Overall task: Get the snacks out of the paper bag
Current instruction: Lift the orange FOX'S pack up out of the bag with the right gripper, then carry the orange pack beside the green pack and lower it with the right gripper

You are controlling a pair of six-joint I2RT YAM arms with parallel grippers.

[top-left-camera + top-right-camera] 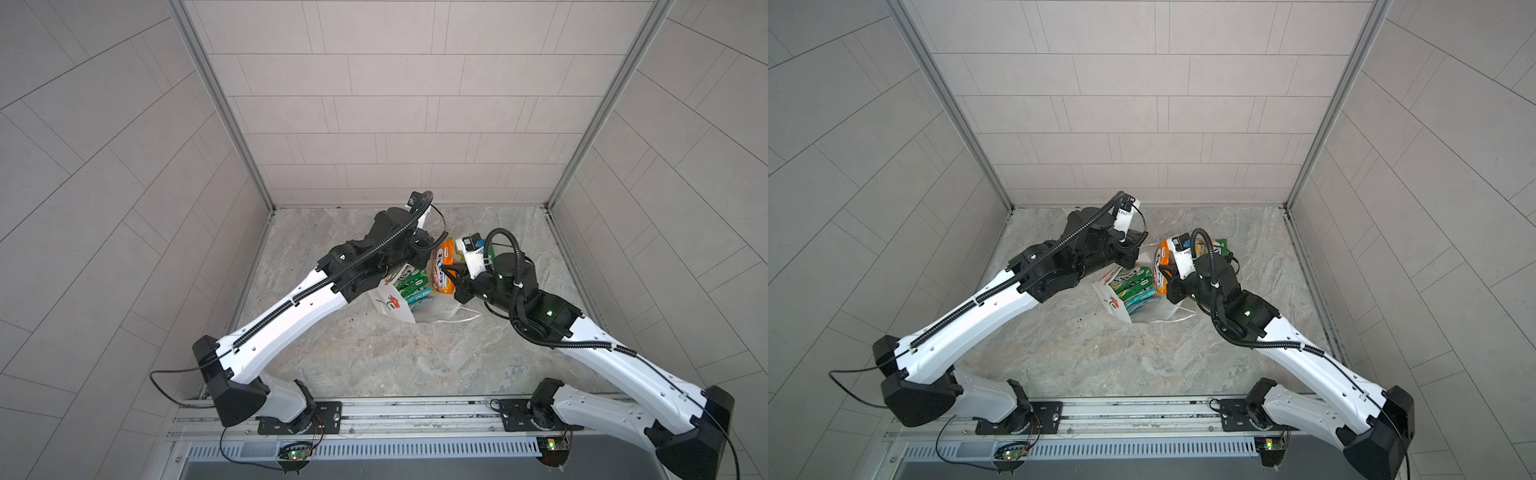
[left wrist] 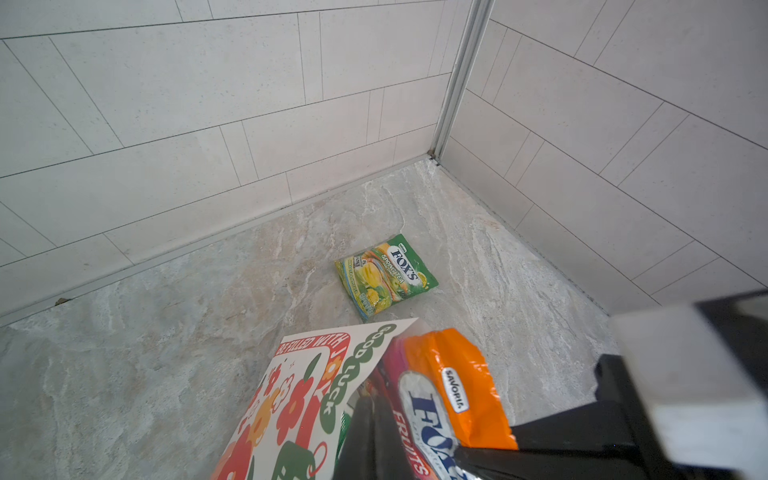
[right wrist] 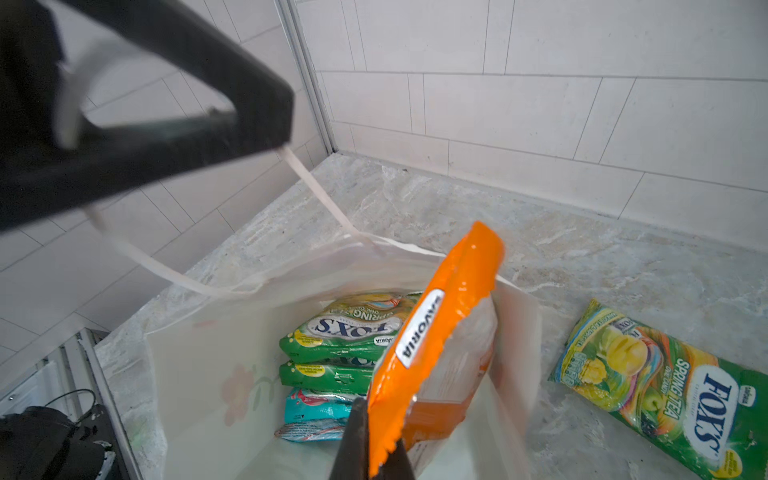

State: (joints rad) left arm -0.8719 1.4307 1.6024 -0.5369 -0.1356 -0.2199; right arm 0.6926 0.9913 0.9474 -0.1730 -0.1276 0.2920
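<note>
The white paper bag point(image 1: 388, 305) stands open mid-table, with its flower-printed side point(image 2: 291, 399) in the left wrist view. My left gripper point(image 3: 284, 139) is shut on the bag's white cord handle point(image 3: 316, 189) and holds it up. My right gripper point(image 3: 376, 419) is shut on the orange-pink snack packet point(image 3: 440, 316), which sits upright at the bag's mouth, partly above the rim point(image 1: 442, 266). Inside the bag lie two green packets point(image 3: 349, 328) and teal ones point(image 3: 316, 405). One green-yellow packet point(image 2: 386, 276) lies flat on the table beside the bag point(image 3: 665, 386).
Tiled walls enclose the marble tabletop point(image 1: 395, 357) on three sides, with metal corner posts point(image 1: 224, 112) at the back. The arm bases sit on a rail point(image 1: 415, 411) along the front edge. Both forearms angle inward over the table's middle.
</note>
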